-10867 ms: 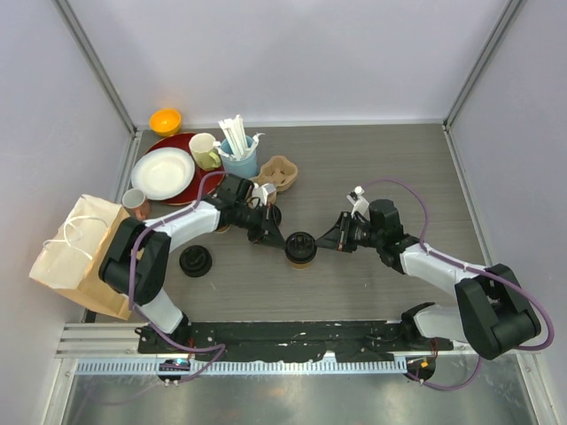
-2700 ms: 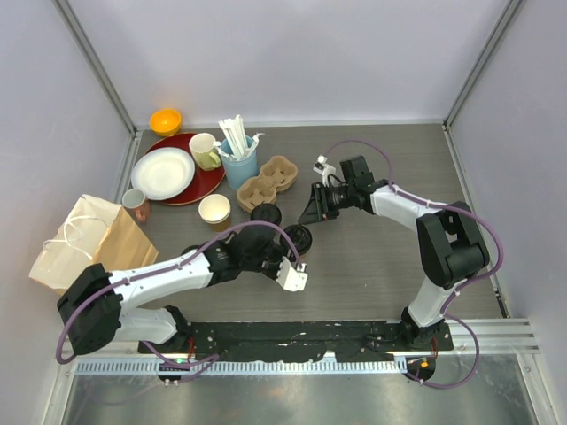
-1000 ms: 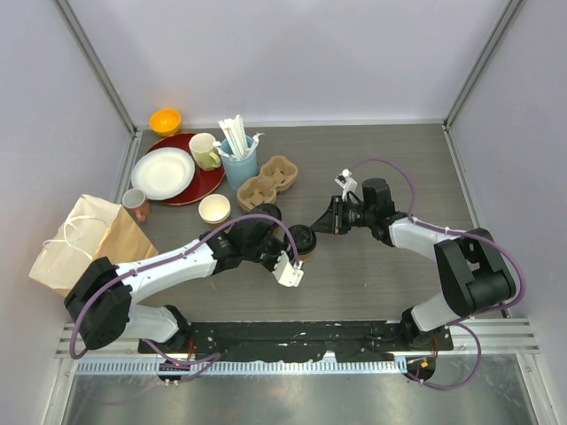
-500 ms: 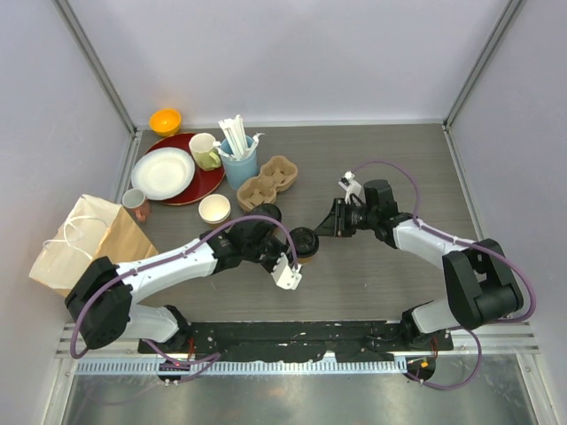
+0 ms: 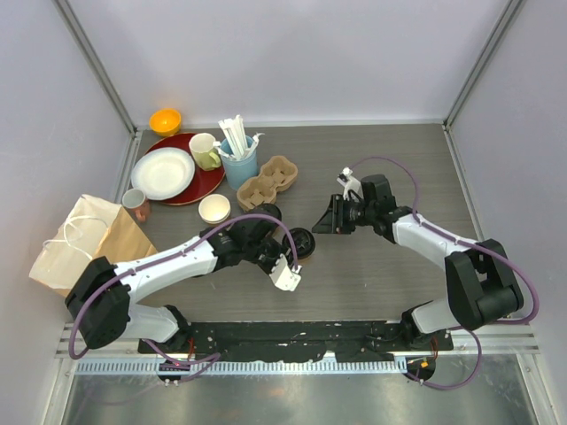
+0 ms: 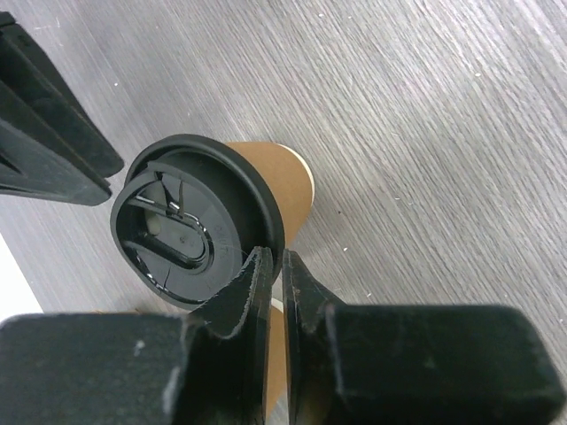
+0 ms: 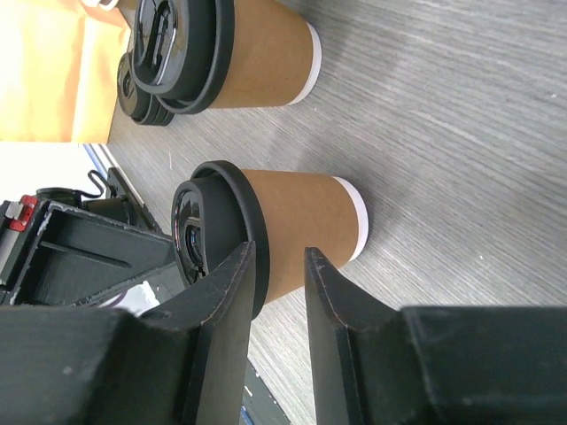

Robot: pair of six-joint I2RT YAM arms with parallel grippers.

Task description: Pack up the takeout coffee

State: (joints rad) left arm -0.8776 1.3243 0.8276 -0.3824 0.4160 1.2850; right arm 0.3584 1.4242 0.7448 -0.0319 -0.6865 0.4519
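1. Left wrist view: left hand (image 6: pixel 275 258) is pressed nearly together with only a thin slit, tips at the lid rim of the centre lidded cup (image 6: pixel 190 221). Cannot tell whether it pinches the rim.
2. Right hand (image 7: pixel 276 254) is spread and empty, near that cup on its right side, not gripping.
3. Centre cup stands upright mid-surface (image 5: pixel 381 159), lid on.
4. Second lidded cup (image 7: pixel 252 53) stands close by, toward the far-left corner.
5. Open cup (image 5: pixel 213 209), further left, has no lid.
6. Carrier (image 5: pixel 262 188) is empty; paper bag (image 5: pixel 84 241) sits at the left edge.
7. Judgement: lidding partly done. Left to do: one lid, then load the carrier and bag.
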